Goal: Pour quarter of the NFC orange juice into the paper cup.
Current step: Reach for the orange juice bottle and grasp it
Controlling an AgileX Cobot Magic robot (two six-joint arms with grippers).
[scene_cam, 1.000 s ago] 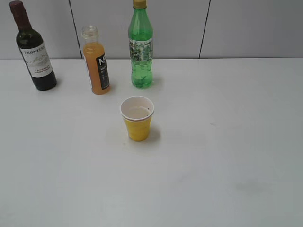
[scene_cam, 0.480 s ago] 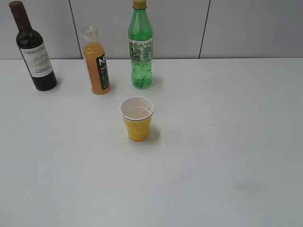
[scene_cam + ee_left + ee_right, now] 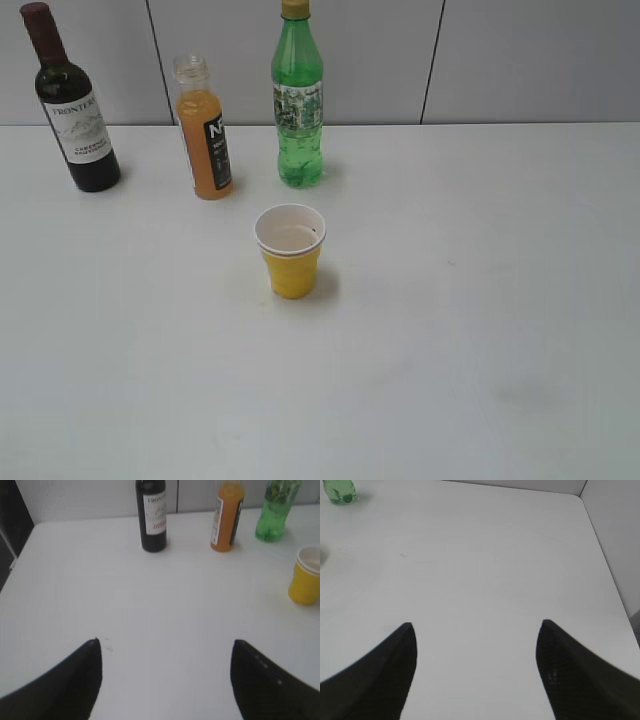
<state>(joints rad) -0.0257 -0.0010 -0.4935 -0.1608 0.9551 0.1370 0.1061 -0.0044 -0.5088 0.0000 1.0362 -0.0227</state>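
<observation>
Worktop: the wide white worktop point(image 3: 480, 330) carries everything; the three bottles stand in a row along its far left edge, against a grey panelled wall.
Wine bottle: the dark glass wine bottle with a white label point(image 3: 72, 105) stands far left, upright and capped, well apart from the others.
Green bottle: the tall green plastic bottle with a yellow cap point(image 3: 298, 100) stands to the right of the juice, near it but not touching.
Juice bottle: the small clear plastic bottle of orange NFC juice with a black-and-white label point(image 3: 203, 130) stands between those two, uncapped, filled to roughly the shoulder. It probably has moderate weight, and its thin wall likely gives under a hard squeeze. The labelled middle looks like the best hold, since it is straight-sided and below the liquid line.
Paper cup: the small yellow paper cup with a white rolled rim point(image 3: 290, 250) sits nearer, just right of the juice bottle, upright. It looks light and easily tipped, so the stream should start gently.
Left gripper: the left gripper point(image 3: 165, 647) hovers over bare worktop on the near left, jaws spread wide, holding nothing.
Right gripper: the right gripper point(image 3: 475, 627) hovers over the near right side, jaws likewise spread and empty.
</observation>
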